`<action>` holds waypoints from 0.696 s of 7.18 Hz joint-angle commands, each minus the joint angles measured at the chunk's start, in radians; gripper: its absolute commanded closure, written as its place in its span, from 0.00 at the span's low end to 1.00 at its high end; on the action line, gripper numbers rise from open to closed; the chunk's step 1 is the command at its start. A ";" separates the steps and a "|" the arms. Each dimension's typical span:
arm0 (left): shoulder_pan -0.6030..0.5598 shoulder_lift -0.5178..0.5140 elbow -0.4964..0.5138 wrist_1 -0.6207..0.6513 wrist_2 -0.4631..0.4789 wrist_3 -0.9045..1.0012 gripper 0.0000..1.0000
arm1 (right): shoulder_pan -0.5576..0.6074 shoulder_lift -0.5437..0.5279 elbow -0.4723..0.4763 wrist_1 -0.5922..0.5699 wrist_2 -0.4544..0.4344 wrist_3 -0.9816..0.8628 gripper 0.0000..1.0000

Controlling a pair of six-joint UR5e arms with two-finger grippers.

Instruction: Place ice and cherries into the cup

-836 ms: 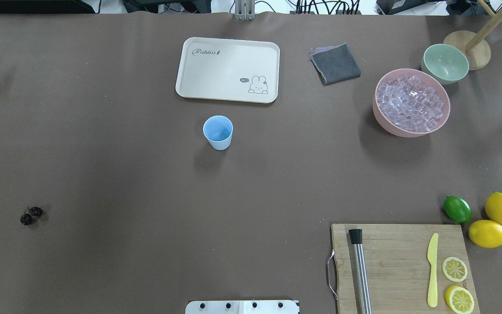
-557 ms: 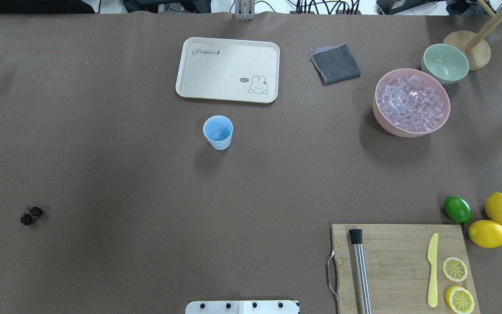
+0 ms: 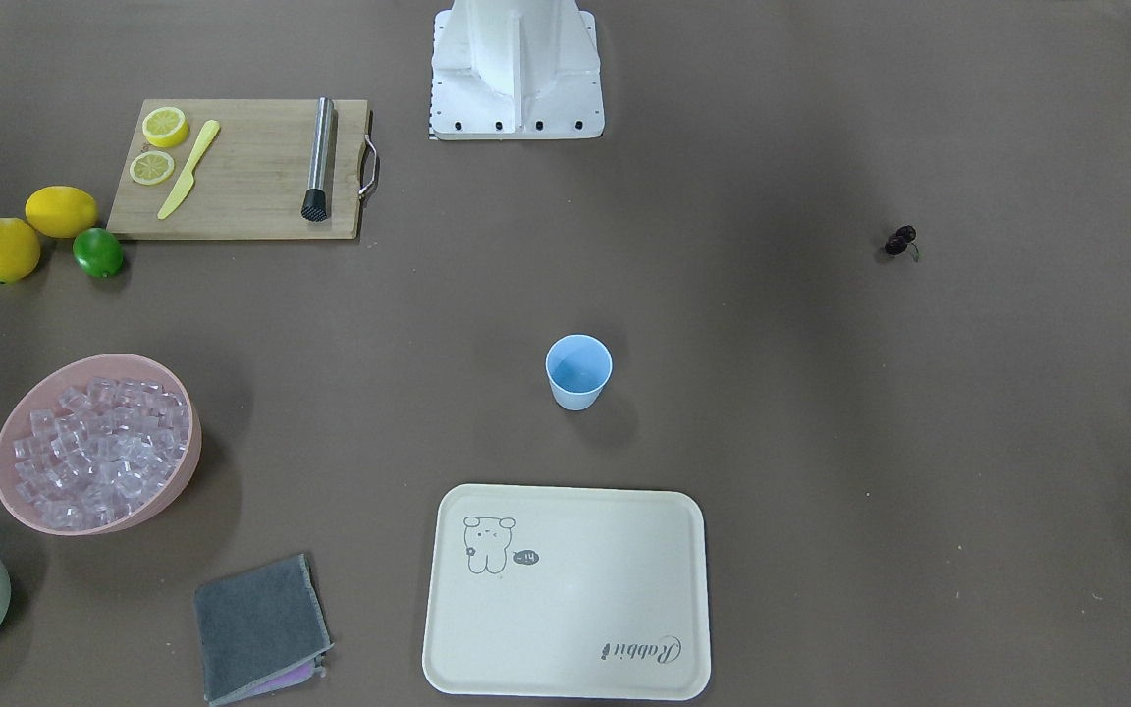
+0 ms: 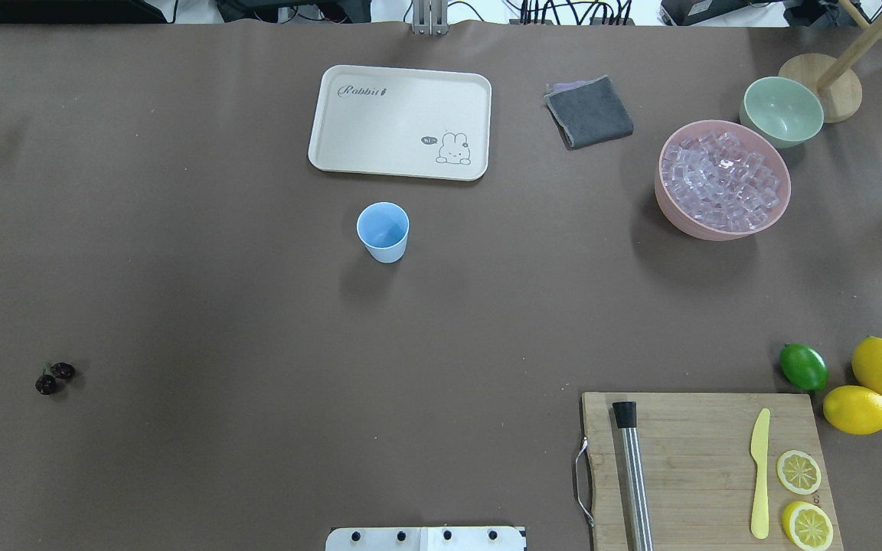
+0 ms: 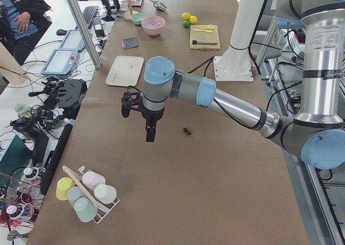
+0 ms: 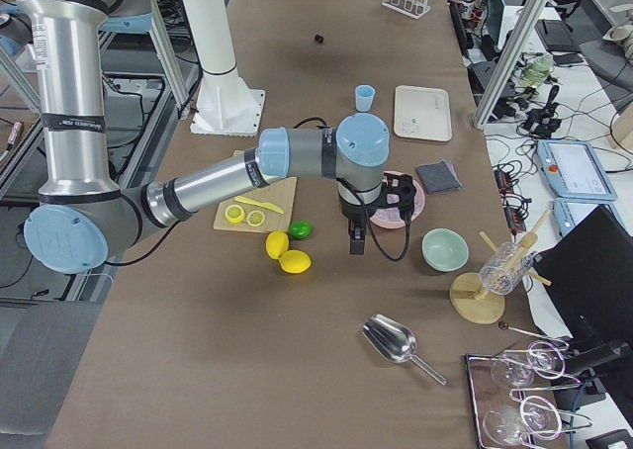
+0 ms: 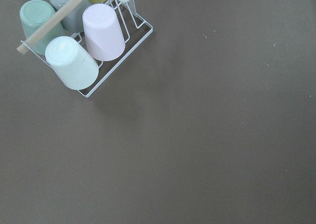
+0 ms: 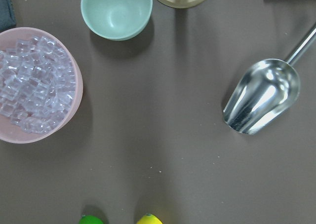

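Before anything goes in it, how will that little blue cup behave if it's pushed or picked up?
The cup looks empty and plastic, so probably very light; a slight push would likely slide it. Its base is narrower than its rim, so a push near the top could tip it. The smooth tapering sides may slip when squeezed.

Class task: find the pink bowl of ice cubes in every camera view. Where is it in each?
Front-facing: pink bowl lower left.
Overhead: upper right.
Exterior left: top centre, far end.
Exterior right: centre, partly behind right gripper.
Left wrist: not in view.
Right wrist: left edge, cropped.
Shared landmark: pale green bowl beside it.
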 commanded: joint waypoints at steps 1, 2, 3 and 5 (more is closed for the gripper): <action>0.006 0.003 0.014 -0.004 -0.002 0.002 0.02 | -0.207 0.079 -0.070 0.285 -0.047 0.069 0.00; 0.006 0.003 0.014 -0.004 -0.004 0.002 0.02 | -0.270 0.194 -0.171 0.318 -0.069 0.178 0.01; 0.006 -0.001 0.014 -0.002 -0.004 0.002 0.02 | -0.356 0.233 -0.226 0.319 -0.162 0.181 0.01; 0.006 -0.004 0.018 -0.004 -0.005 0.000 0.02 | -0.438 0.388 -0.382 0.357 -0.218 0.249 0.06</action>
